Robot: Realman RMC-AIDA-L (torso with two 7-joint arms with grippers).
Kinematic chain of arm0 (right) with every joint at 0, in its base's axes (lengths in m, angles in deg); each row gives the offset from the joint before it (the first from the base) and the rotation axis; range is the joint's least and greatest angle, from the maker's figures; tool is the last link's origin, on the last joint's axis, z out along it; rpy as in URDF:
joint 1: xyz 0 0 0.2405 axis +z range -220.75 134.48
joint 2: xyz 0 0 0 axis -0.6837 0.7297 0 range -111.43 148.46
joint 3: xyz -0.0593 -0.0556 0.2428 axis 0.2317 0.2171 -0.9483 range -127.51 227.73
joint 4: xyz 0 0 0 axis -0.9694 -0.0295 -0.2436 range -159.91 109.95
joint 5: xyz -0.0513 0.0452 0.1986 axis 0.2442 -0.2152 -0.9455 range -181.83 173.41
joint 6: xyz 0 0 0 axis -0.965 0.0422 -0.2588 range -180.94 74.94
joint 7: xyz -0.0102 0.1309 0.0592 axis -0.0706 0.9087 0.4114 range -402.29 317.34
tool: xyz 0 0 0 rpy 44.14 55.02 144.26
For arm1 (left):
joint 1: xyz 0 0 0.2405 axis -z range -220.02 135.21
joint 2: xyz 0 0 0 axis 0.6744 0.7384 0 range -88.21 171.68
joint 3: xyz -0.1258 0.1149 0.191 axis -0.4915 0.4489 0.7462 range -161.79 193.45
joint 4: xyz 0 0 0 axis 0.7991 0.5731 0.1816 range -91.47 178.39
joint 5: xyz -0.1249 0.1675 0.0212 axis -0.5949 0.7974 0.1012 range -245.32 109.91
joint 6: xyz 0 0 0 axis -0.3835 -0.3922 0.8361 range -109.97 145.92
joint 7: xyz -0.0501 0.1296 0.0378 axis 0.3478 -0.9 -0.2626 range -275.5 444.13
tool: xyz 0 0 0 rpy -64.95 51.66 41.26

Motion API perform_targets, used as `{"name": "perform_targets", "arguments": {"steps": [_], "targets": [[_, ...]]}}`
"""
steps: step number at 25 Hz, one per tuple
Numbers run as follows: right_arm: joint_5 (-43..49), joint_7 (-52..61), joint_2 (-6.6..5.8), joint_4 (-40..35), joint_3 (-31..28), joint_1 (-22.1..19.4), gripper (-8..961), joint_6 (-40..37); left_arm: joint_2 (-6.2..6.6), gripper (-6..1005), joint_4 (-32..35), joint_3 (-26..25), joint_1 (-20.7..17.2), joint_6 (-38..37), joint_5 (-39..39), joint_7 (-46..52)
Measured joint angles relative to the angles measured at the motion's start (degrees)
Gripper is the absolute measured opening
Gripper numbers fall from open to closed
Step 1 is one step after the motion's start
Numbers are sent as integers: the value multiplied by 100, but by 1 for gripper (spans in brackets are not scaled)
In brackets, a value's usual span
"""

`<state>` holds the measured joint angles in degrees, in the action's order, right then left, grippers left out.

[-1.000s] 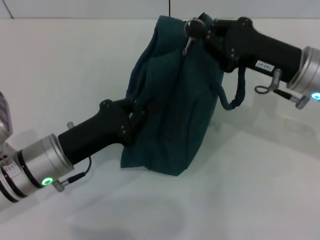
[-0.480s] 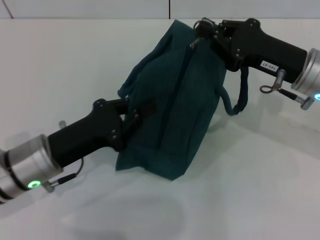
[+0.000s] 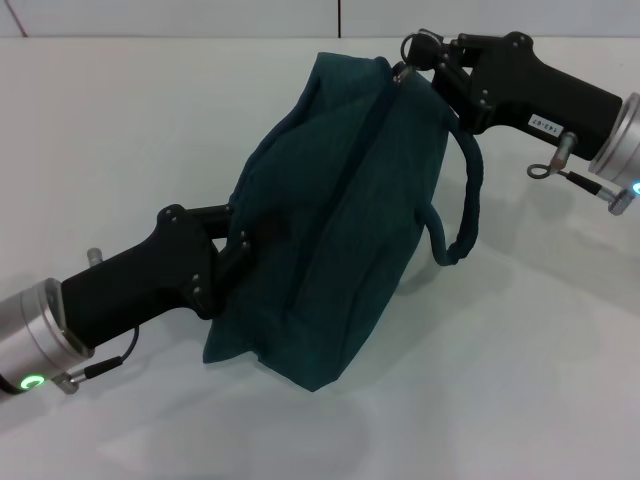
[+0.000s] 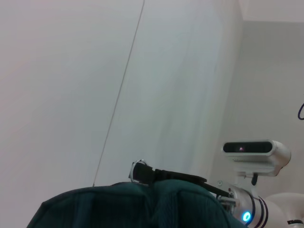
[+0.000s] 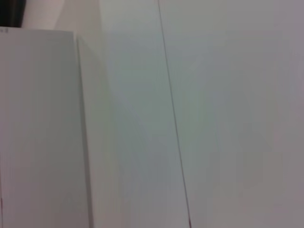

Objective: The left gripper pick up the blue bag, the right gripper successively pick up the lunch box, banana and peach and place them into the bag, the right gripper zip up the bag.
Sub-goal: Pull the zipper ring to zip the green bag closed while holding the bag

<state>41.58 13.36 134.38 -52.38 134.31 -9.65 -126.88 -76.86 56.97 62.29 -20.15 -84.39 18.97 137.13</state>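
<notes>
The blue bag (image 3: 330, 210) hangs tilted above the white table (image 3: 520, 380), stretched between both arms. My left gripper (image 3: 235, 250) is shut on the bag's near left side. My right gripper (image 3: 412, 62) is at the bag's far top end, shut on the zipper pull (image 3: 402, 72). One padded handle (image 3: 463, 205) loops down on the right side. In the left wrist view the bag's fabric (image 4: 142, 204) fills the lower edge, with the right gripper (image 4: 142, 172) just beyond it. The lunch box, the banana and the peach are out of view.
The white table spreads around the bag, with a seam line (image 3: 338, 18) in the wall behind it. The left wrist view shows the right arm's wrist camera (image 4: 256, 149). The right wrist view shows only white surfaces.
The left gripper has drawn the bag's lower end toward the near left. The right gripper has shifted slightly right with the zipper pull. The bag now lies longer and more tilted.
</notes>
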Motion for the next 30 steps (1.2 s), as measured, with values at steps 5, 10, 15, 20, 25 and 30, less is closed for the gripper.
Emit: {"name": "perform_targets", "arguments": {"steps": [5, 10, 15, 20, 25, 30], "targets": [[26, -4, -1, 53, 7, -28, 17, 70, 11, 48, 3, 7, 0, -1, 0, 1], [10, -296, -3, -126, 7, -359, 17, -422, 14, 48, 8, -13, -8, 17, -13, 44], [93, -467, -15, -864, 56, -971, 17, -818, 64, 48, 11, -93, -12, 22, -68, 124], [180, -499, -21, -1546, 126, -1424, 18, -977, 104, 62, 20, -164, 13, 151, -83, 334], [210, -479, -21, -1559, 196, -1420, 18, -878, 113, 113, 29, -321, 39, 366, -100, 421], [218, -498, -32, -1319, 172, -1332, 18, -519, 83, 119, 35, -421, 40, 668, -156, 428]]}}
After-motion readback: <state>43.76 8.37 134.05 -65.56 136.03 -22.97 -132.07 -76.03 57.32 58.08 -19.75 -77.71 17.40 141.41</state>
